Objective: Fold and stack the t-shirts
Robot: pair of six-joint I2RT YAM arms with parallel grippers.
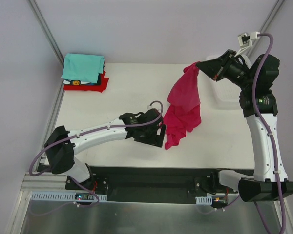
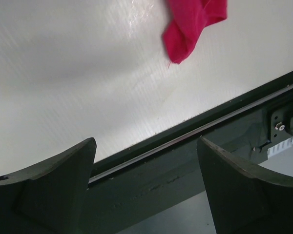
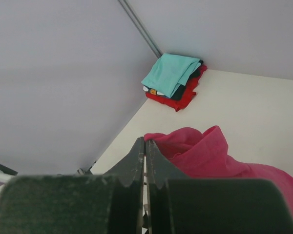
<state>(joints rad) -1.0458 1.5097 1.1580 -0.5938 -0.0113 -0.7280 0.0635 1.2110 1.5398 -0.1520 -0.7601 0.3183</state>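
Right gripper (image 3: 145, 142): jaws pressed together on a corner of the magenta-pink t-shirt (image 1: 183, 105), held high. The cloth hangs, lower end down at the table (image 1: 112, 97). Left gripper (image 2: 145, 146): jaws apart, empty, low beside the shirt's hem. Folded stack (image 1: 84, 72), teal on top, sits in the far-left corner.

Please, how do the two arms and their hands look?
The left arm and right arm have white shells, black joints and a lilac cable each. The left hand and right hand are black, with two wedge-shaped fingers.

No readable text, perhaps too small
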